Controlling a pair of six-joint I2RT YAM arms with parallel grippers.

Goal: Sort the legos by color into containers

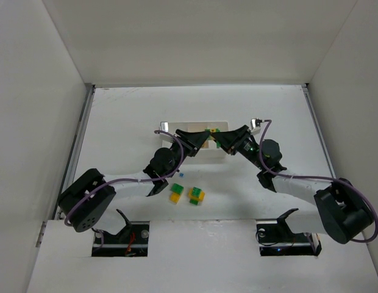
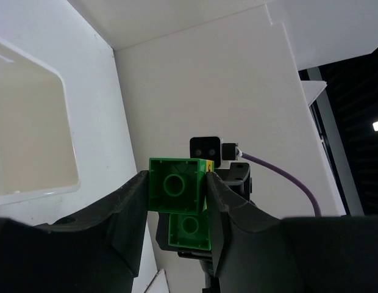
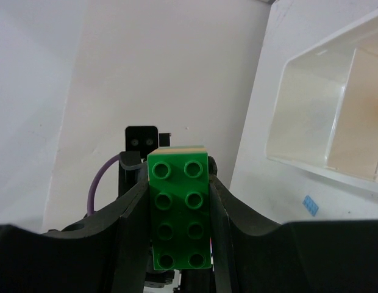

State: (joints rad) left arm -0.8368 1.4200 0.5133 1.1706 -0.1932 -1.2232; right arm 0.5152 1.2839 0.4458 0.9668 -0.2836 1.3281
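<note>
Both grippers meet in the air over the white tray. My left gripper is shut on a green brick seen from its hollow underside, with a second green brick just below it and a yellow edge beside it. My right gripper is shut on a long green brick with its studs facing the camera and a pale yellow piece at its far end. In the top view a green and yellow stack shows between the two grippers. Each wrist view shows the other gripper right behind the bricks.
On the table in front of the tray lie a green-on-yellow brick, a green and yellow stack and a tiny light blue brick, which also shows in the right wrist view. The tray shows in both wrist views.
</note>
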